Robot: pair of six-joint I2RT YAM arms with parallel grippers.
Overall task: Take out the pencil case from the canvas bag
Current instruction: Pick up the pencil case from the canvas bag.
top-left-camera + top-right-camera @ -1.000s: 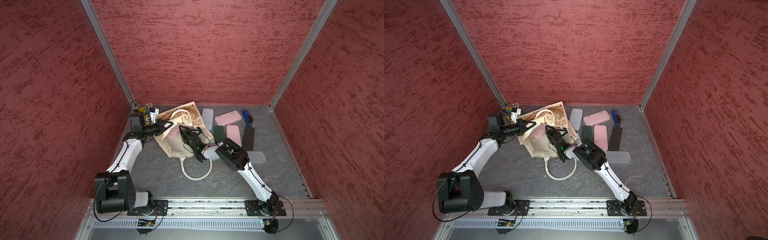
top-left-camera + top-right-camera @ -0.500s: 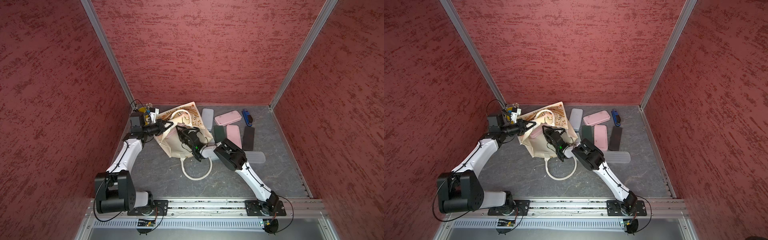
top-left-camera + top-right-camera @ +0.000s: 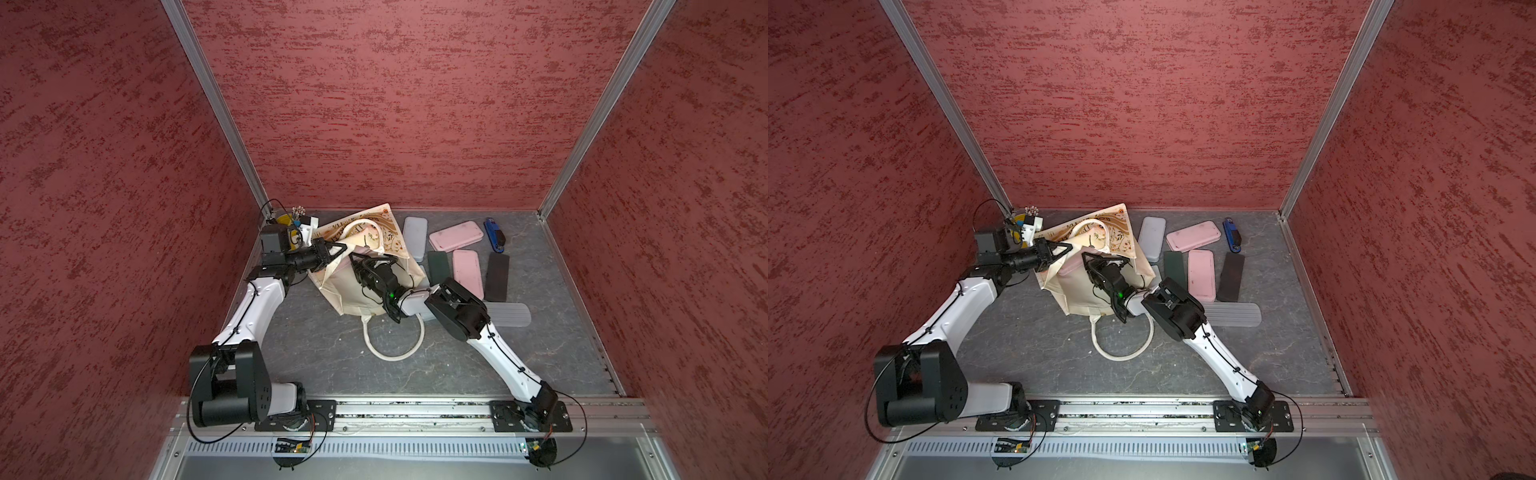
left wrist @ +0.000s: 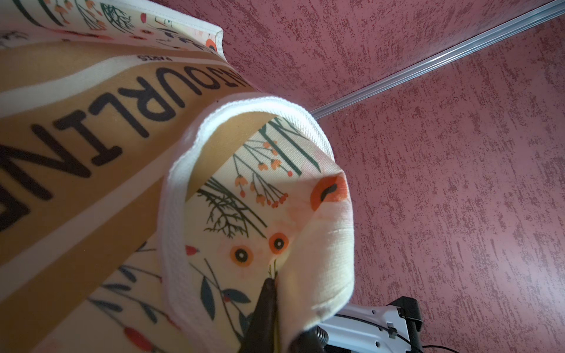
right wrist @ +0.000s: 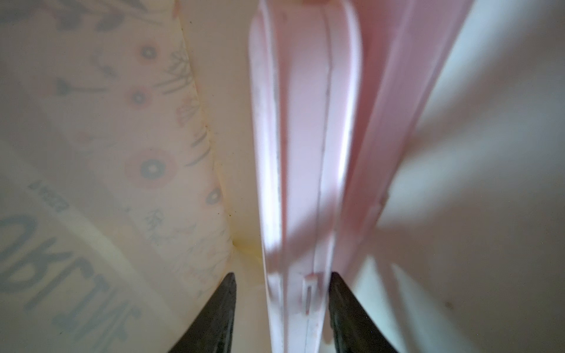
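Pink plastic, probably stiff, light and slippery: the pencil case (image 5: 302,152) stood edge-on inside the canvas bag (image 4: 91,137), between the parted fingers of your right gripper (image 5: 282,276), with a gap at one side. Squeeze its flat faces near this end, I think. Your left gripper (image 3: 340,249) was clenched on the soft bag rim.

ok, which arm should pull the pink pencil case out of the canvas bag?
Right arm: its open jaws straddle the pink pencil case inside the canvas bag. Left arm is occupied, jaws shut on the bag's rim.
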